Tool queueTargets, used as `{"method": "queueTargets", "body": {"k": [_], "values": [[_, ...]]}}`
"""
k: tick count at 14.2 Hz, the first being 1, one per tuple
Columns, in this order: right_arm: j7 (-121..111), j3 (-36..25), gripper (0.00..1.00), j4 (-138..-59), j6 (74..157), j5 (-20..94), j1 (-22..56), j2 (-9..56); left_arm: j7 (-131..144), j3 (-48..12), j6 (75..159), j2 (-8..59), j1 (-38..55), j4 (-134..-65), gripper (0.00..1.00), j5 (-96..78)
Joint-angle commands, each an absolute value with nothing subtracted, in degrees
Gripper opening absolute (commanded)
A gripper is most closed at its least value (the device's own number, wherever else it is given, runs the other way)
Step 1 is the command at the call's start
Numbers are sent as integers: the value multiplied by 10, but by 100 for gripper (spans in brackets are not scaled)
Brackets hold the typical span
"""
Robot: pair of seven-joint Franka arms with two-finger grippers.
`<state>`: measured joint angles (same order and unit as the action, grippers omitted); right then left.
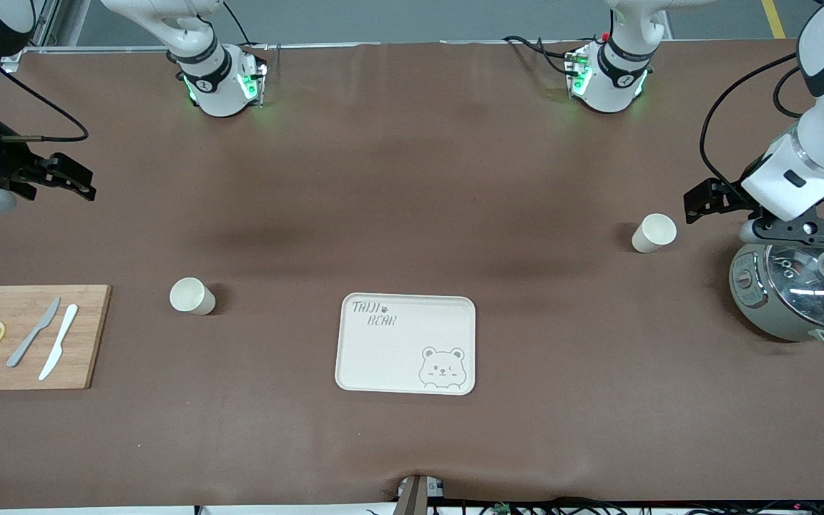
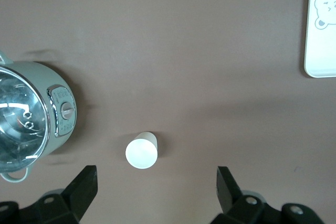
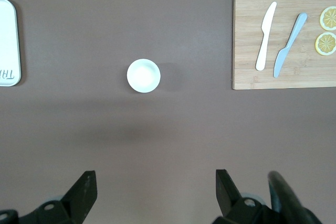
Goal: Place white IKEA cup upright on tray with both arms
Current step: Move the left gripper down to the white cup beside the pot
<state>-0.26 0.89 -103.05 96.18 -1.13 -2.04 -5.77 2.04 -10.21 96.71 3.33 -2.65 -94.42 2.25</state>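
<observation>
Two white cups stand on the brown table with their wide round ends up. One cup (image 1: 192, 296) is toward the right arm's end, also in the right wrist view (image 3: 143, 75). The other cup (image 1: 654, 232) is toward the left arm's end, also in the left wrist view (image 2: 142, 153). The cream "TAIJI BEAR" tray (image 1: 406, 343) lies between them, nearer the front camera, with nothing on it. My left gripper (image 1: 703, 200) (image 2: 156, 177) is open and empty, in the air beside its cup. My right gripper (image 1: 69, 179) (image 3: 154, 178) is open and empty, high over the table.
A grey-green cooker with a glass lid (image 1: 798, 297) stands under the left arm's wrist, close to that cup. A wooden cutting board (image 1: 26, 336) with two knives and two lemon slices lies at the right arm's end.
</observation>
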Motion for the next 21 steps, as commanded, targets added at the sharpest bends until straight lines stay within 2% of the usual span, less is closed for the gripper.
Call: {"method": "queueTargets", "body": {"k": [1,14,17,21], "values": [[-4,13,100,-1024,955,-16,-25,-55,21,-109,992,45,-25,-957,100,13],[-4,12,100,-1024,958,-16,-25,-54,11,-120,1252,21,-35,-1231,100,22],[-4,12,100,-1024,959,-16,-25,-54,-78,-121,1364,-5,-96,-1334,100,22],[-4,12,100,-1024,959,-16,-25,-53,-157,-121,1448,-5,-155,-1402,100,21]]}}
